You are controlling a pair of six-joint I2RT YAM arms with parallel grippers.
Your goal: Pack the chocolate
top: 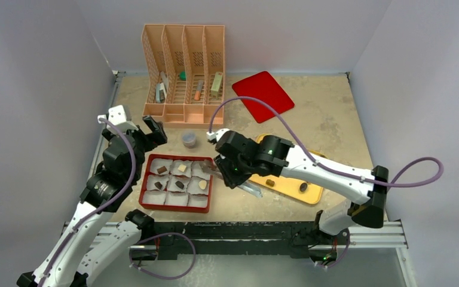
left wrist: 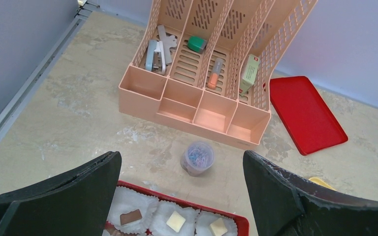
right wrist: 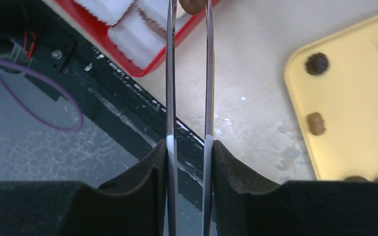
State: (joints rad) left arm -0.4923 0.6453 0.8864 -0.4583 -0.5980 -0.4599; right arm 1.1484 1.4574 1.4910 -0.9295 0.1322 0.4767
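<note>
A red box (top: 145, 190) of white paper cups holds several chocolate pieces: a brown one (top: 162, 170), a cream one (top: 181, 168) and a tan one (top: 202, 185). More chocolate (top: 303, 186) lies on the yellow tray (top: 287, 190), also seen from the right wrist (right wrist: 317, 63). My right gripper (right wrist: 189, 147) is shut on metal tongs (right wrist: 170, 88). The tong tips pinch a brown chocolate (right wrist: 193, 5) over the red box's right edge (right wrist: 150, 69). My left gripper (left wrist: 181, 160) stands open above the box's far left corner with nothing in it; brown (left wrist: 130, 217) and cream (left wrist: 175, 221) pieces show below.
A peach desk organiser (top: 184, 72) with small stationery stands at the back. A flat red lid (top: 263, 94) lies to its right. A small clear jar of paper clips (top: 189, 139) sits between organiser and box. The black rail (top: 245, 230) runs along the near edge.
</note>
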